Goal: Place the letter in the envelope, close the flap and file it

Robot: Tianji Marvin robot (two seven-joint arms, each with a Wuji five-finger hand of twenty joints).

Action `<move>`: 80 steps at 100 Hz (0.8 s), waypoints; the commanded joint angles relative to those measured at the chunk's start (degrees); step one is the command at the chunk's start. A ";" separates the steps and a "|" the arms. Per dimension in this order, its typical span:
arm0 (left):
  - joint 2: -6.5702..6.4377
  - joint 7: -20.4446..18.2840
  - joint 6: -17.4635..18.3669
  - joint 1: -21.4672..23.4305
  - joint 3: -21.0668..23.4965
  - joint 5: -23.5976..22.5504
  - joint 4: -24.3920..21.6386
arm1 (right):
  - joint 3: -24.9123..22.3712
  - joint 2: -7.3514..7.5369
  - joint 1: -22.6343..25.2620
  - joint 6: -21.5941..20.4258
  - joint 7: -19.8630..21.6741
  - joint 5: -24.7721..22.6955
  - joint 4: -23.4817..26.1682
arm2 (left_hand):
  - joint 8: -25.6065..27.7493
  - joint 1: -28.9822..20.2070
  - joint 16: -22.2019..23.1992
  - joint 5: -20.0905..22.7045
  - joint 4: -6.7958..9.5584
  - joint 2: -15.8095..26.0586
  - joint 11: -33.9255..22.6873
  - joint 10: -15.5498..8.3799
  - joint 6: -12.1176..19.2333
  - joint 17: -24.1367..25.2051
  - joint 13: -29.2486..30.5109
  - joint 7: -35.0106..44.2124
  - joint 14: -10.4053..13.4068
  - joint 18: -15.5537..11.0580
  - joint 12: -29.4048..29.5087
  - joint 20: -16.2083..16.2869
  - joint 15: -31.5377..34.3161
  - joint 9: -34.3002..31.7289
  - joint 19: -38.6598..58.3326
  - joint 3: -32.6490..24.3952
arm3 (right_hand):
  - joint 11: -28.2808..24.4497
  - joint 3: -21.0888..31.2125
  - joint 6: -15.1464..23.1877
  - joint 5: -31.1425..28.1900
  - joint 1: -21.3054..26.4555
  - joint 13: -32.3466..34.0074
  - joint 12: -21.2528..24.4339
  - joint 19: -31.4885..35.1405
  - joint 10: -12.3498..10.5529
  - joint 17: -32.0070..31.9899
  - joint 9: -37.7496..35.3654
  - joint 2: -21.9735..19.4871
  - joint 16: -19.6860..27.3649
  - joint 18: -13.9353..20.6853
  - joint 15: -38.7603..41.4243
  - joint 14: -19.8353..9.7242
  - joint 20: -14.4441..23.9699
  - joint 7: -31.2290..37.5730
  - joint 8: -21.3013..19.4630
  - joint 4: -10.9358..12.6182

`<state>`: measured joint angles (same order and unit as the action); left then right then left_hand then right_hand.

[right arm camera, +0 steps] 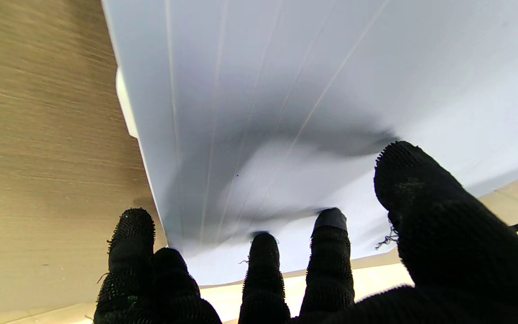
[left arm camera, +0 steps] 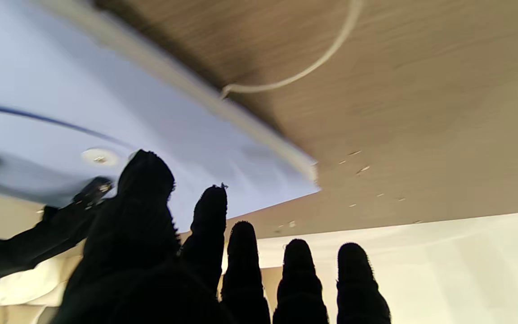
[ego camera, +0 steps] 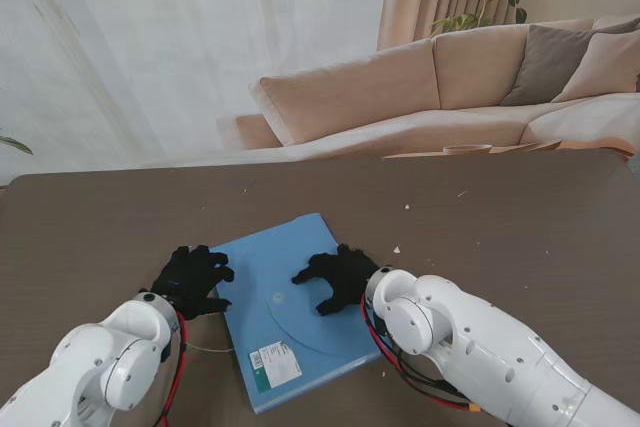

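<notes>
A light blue envelope [ego camera: 290, 287] lies flat on the brown table [ego camera: 500, 237], its rounded flap [ego camera: 305, 322] folded down. A small round button [ego camera: 278, 298] sits on the flap and a white label [ego camera: 275, 365] lies near the corner nearest me. My right hand [ego camera: 338, 275] rests on the envelope [right arm camera: 286, 90] with its fingers [right arm camera: 263, 252] spread, holding nothing. My left hand [ego camera: 192, 280] is at the envelope's left edge, fingers [left arm camera: 209, 211] apart, thumb toward the blue surface [left arm camera: 61, 67]. A thin white edge [left arm camera: 259, 130] shows along that side. No separate letter is visible.
A thin white string [ego camera: 205, 349] trails from the envelope's left edge onto the table. Small pale crumbs [ego camera: 397, 249] dot the table farther from me. A beige sofa [ego camera: 420, 87] stands beyond the table's far edge.
</notes>
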<state>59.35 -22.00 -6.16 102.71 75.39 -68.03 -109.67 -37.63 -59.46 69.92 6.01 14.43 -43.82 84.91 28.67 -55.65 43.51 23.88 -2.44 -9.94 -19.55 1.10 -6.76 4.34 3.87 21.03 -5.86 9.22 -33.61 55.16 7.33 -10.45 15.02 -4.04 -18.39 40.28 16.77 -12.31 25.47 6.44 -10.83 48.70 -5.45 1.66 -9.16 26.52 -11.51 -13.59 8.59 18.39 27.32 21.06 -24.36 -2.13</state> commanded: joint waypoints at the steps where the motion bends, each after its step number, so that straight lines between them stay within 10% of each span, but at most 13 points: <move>1: -0.51 -1.20 -0.77 1.54 1.01 0.23 0.32 | 0.89 -0.21 1.42 0.09 1.65 0.06 -0.68 | -0.50 0.78 -0.46 0.69 1.14 1.46 -0.91 1.22 -1.35 0.08 0.60 -1.51 -0.86 1.35 0.58 1.06 -0.12 -1.42 -0.06 1.44 | -3.59 0.66 -0.27 -0.68 1.33 5.88 -1.80 -0.70 0.85 -0.12 -1.85 -0.21 -2.60 0.53 6.33 -14.56 0.60 0.67 0.69 1.03; 36: -0.46 -4.70 -3.96 3.26 2.81 -4.88 1.30 | 1.16 -0.28 1.28 0.29 1.46 0.05 -0.70 | -2.24 0.26 -1.03 7.15 1.45 1.98 -0.55 2.88 -3.71 -0.22 1.34 -4.80 -1.28 1.86 1.49 0.77 -0.30 -2.88 -0.09 3.29 | -3.49 0.77 -0.20 -0.75 1.35 5.82 -1.76 -0.77 0.88 -0.16 -1.80 -0.22 -2.58 0.49 6.27 -14.51 0.61 0.65 0.70 1.08; 48: -0.57 -5.93 -4.40 3.11 2.59 -4.01 1.39 | 1.15 -0.28 1.29 0.26 1.45 0.06 -0.73 | 13.13 -6.36 -0.56 14.39 0.90 -2.11 -1.87 3.36 -3.35 -0.80 1.98 8.29 -1.40 1.78 0.49 0.75 0.10 -5.20 0.10 1.56 | -3.51 0.74 -0.24 -0.73 1.26 5.87 -1.77 -0.76 0.89 -0.13 -1.81 -0.35 -2.59 0.51 6.28 -14.61 0.63 0.64 0.70 1.07; 59: -0.75 -5.95 -4.82 3.21 2.95 2.81 1.09 | 1.11 -0.30 1.32 0.20 1.36 0.12 -0.80 | 16.61 -10.70 -0.05 17.94 1.09 -3.75 -3.42 3.81 -3.04 -1.29 2.50 17.34 -1.47 1.70 -0.06 0.95 0.57 -7.23 0.37 -0.06 | -3.49 0.76 -0.19 -0.76 1.31 5.84 -1.76 -0.78 0.88 -0.16 -1.81 -0.35 -2.59 0.50 6.26 -14.64 0.63 0.65 0.70 1.09; 80: -0.90 -4.75 -3.63 4.23 4.98 19.95 0.38 | 1.07 -0.31 1.37 0.21 1.29 0.11 -0.83 | 4.12 -12.08 2.43 22.72 0.75 -4.10 -5.13 3.54 1.11 -0.55 0.64 15.23 -0.06 -0.33 -0.68 2.24 2.33 -6.10 0.84 -1.43 | -3.49 0.73 -0.25 -0.73 1.37 5.80 -1.76 -0.77 0.94 -0.17 -1.81 -0.53 -2.61 0.52 6.29 -14.59 0.67 0.63 0.69 1.11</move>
<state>58.29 -26.43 -10.91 105.98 79.91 -48.01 -108.58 -37.44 -59.57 70.00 6.31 14.12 -43.84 84.97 35.91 -65.28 44.04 44.04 -2.44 -13.05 -23.62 4.77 -7.60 2.80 6.14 38.49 -6.67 9.96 -33.44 55.87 9.07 -16.80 15.59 -4.66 -18.39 40.29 16.77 -12.31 25.48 6.44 -10.83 48.70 -5.57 1.66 -9.16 26.52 -11.51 -13.59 8.59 18.33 27.33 21.07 -24.36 -2.13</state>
